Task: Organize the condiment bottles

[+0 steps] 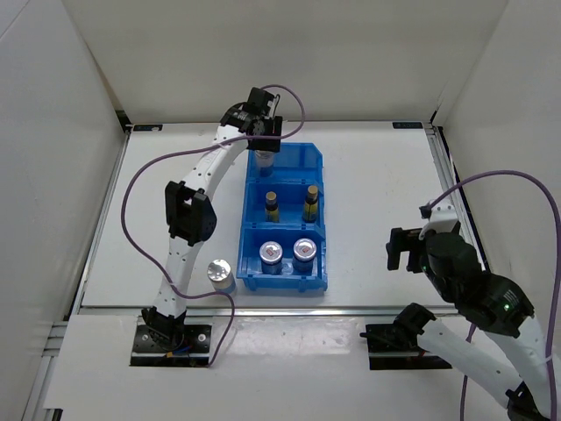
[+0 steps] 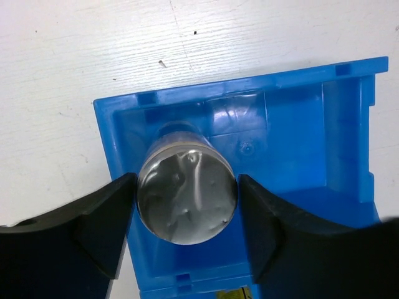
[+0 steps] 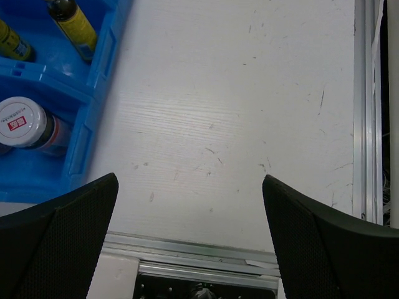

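Observation:
My left gripper (image 1: 263, 149) is at the far compartment of the blue bin (image 1: 325, 219), its fingers pressed on both sides of a silver-capped shaker (image 2: 187, 199) that stands inside the bin (image 2: 299, 124). A second silver-capped shaker (image 1: 218, 271) stands on the table left of the bin's near end. Two amber bottles (image 1: 272, 204) (image 1: 310, 203) stand in the middle compartment. Two red-and-white jars (image 1: 271, 254) (image 1: 304, 252) stand in the near compartment. My right gripper (image 1: 401, 250) is open and empty over the table right of the bin, also seen in its wrist view (image 3: 190, 180).
The table's metal front rail (image 3: 206, 249) lies just below my right gripper. White walls enclose the table on three sides. In the right wrist view the bin's corner (image 3: 100, 62) shows one jar (image 3: 22, 121) and two amber bottles (image 3: 75, 18).

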You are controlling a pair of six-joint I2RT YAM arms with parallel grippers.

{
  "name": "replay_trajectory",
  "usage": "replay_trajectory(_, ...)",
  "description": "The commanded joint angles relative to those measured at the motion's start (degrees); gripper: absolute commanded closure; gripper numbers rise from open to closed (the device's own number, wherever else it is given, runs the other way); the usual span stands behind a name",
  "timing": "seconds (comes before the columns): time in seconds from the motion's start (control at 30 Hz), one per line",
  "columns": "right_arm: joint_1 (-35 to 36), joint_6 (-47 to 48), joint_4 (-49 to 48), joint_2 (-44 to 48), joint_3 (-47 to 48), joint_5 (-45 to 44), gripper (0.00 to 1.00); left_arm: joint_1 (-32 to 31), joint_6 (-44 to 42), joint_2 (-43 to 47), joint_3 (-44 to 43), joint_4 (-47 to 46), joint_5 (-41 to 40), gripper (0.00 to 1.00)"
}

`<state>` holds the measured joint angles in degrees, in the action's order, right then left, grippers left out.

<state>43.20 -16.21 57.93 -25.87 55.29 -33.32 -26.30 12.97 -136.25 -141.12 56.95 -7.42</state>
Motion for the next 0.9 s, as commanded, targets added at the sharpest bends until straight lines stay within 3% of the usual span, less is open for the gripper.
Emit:
replay_trajectory(0.0, 0.13, 1.0, -2.74, -0.59, 0.0, -0.08, 0.0, 0.11, 0.21, 1.6, 0.85, -1.49, 0.56, 0.23)
replay_trajectory(0.1, 0.13, 1.0, -2.74, -0.07, 0.0, -0.08, 0.0, 0.11, 1.35, 4.13, 2.51, -1.49, -0.14, 0.0)
replay_trajectory(0.27, 0.13, 1.53, -3.26, 0.47, -0.53, 0.45, 0.0, 0.11, 1.01, 14.83, 3.74, -1.49, -4.8, 0.0)
replay_trajectory(0.37, 0.13, 2.05, -3.26, -0.76, -0.53, 0.45, 0.0, 0.11, -0.49, 24.66, 9.79, -1.49, -7.51, 0.0)
replay_trajectory(0.43, 0.13, 2.06, -3.79, -1.29, -0.53, 0.97, 0.0, -1.02, 0.38, 31.1, 21.11, -1.49, -12.95, 0.0)
replay_trajectory(0.47, 0.13, 2.06, -3.79, -1.29, -0.53, 0.98, 0.0, -1.03, 1.0, 38.52, 25.59, -2.62, -14.19, 0.0)
replay_trajectory(0.5, 0.13, 2.06, -3.79, -1.29, -0.53, 1.59, 0.0, -1.03, 1.0, 42.77, 35.98, -4.28, -14.81, 0.0)
replay_trajectory(0.57, 0.13, 2.58, -3.79, -1.29, -0.53, 1.59, 0.0, -1.56, 2.31, 52.0, 47.2, -11.72, -14.21, 0.0)
replay_trajectory(0.6, 0.13, 2.58, -3.79, -1.29, -0.53, 2.11, 0.0, -1.56, 3.19, 60.75, 56.65, -13.95, -14.2, 0.0)
replay_trajectory(0.7, 0.13, 3.11, -4.32, -1.29, -0.53, 2.12, 0.0, -1.56, 3.9, 73.35, 66.74, -16.52, -11.66, 0.0)
replay_trajectory(0.8, 0.13, 3.11, -4.32, -2.6, -0.53, 2.73, 0.0, -1.03, 5.82, 78.22, 74.74, -12.76, -5.95, 0.0)
replay_trajectory(0.87, 0.13, 3.11, -4.32, -3.22, -0.53, 2.73, 0.0, -1.03, 12.58, 78.93, 76.86, -6.35, -4.02, 0.0)
